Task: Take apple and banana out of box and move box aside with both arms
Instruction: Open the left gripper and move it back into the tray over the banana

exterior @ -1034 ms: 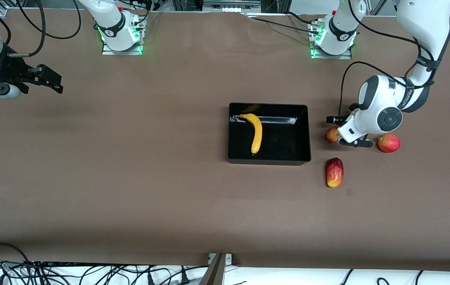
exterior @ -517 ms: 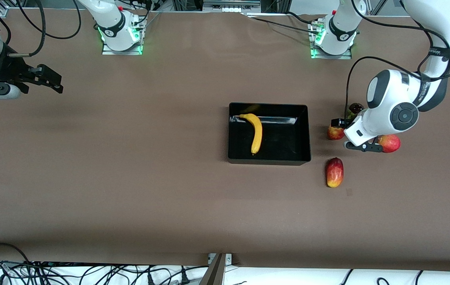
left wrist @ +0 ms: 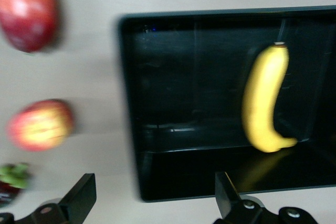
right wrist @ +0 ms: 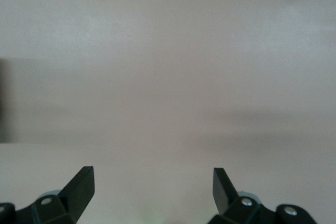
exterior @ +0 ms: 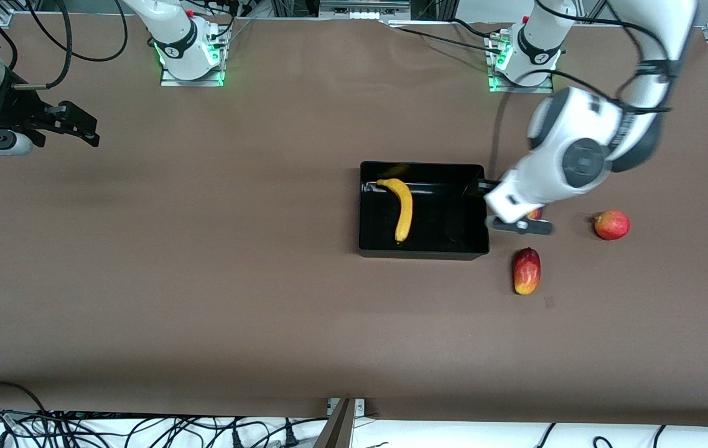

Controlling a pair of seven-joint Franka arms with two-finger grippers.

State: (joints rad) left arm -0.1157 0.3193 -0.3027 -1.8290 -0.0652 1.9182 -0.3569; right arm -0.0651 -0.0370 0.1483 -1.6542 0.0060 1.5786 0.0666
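Observation:
The black box [exterior: 476,244] sits mid-table with the yellow banana [exterior: 402,208] lying in it. My left gripper [exterior: 494,198] hangs open and empty over the box's wall at the left arm's end. In the left wrist view its fingers [left wrist: 80,199] straddle a corner of the box [left wrist: 210,66], where the banana [left wrist: 265,103] also shows. One red-and-yellow apple [exterior: 535,213] lies beside the box, partly hidden by the hand, and shows in the left wrist view [left wrist: 39,124]. A second apple [exterior: 611,224] lies farther toward the left arm's end. My right gripper [exterior: 83,129] waits open over bare table [right wrist: 152,195].
An oblong red-and-yellow fruit [exterior: 526,270] lies on the table nearer the front camera than the box's corner; it shows in the left wrist view [left wrist: 26,9]. A small dark fruit with green leaves [left wrist: 10,182] lies near the apple.
My left gripper has swung from between the two apples toward the box and now hangs over its wall. The apples stay on the table. The right arm has not moved.

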